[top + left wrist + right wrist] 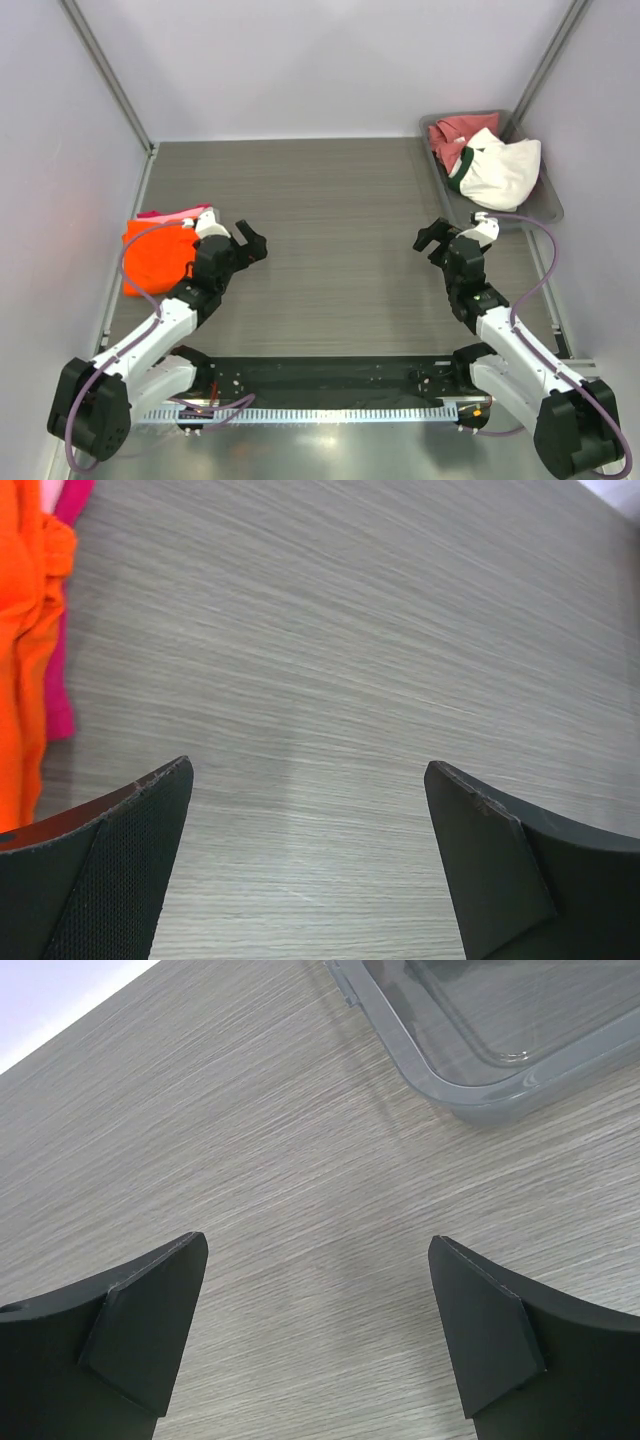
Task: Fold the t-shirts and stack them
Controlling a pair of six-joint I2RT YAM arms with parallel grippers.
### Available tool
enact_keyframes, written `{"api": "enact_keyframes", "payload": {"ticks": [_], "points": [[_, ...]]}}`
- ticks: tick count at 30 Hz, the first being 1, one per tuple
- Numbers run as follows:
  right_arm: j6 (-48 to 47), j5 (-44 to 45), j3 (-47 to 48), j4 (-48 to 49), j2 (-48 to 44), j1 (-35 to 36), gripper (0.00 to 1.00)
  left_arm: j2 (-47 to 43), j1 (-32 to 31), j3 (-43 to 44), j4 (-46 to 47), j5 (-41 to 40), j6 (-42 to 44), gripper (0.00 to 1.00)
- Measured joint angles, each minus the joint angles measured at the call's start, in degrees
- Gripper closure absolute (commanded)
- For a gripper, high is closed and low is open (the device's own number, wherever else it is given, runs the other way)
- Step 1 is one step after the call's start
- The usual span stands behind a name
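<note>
Top external: cream tee (500, 170) + crimson tee (452, 133) bunched in grey tray (545, 205), far right corner of surface (330, 200); orange tee (155, 255) over pink tee (185, 213) at left edge. L & R jaws apart, empty. Cloth looks light and limp, prob. slumps, so pinch cream tee at shoulder/hem edge.

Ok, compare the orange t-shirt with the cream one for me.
Place: the orange t-shirt lies on the table at the left edge; the cream t-shirt sits in the grey tray at far right.
Shape: the orange t-shirt lies fairly flat; the cream t-shirt is bunched in a heap.
Colour: the orange t-shirt is plain; the cream t-shirt shows dark green trim.
Shared: neither is held.
</note>
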Motion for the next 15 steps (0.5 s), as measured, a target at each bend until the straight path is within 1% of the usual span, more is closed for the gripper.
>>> {"api": "enact_keyframes", "payload": {"ticks": [2, 5, 6, 8, 11, 13, 15], "points": [[0.0, 0.1, 0.1, -0.2, 0.0, 0.0, 0.00, 0.0, 0.0, 0.0, 1.0, 1.2, 0.0, 0.00], [0.0, 0.9, 2.4, -4.5, 0.1, 0.0, 0.12, 0.2, 0.0, 0.0, 2.1, 3.0, 0.1, 0.00], [0.0, 1.5, 4.0, -5.8, 0.2, 0.0, 0.15, 0.5, 0.0, 0.0, 2.4, 3.5, 0.1, 0.00], [0.1, 3.5, 9.7, -10.3, 1.7, -0.6, 0.15, 1.2, 0.0, 0.0, 2.8, 4.7, 0.0, 0.01], [0.4, 4.2, 20.9, -14.8, 7.5, -5.3, 0.19, 2.8, 0.0, 0.0, 2.9, 6.1, -0.1, 0.00], [1.1, 3.8, 28.3, -17.0, 12.7, -10.6, 0.19, 3.8, 0.0, 0.1, 3.0, 7.1, -0.2, 0.01], [1.7, 4.3, 33.6, -17.7, 17.7, -14.8, 0.22, 4.7, 0.0, 0.1, 3.2, 7.8, -0.2, 0.01]]}}
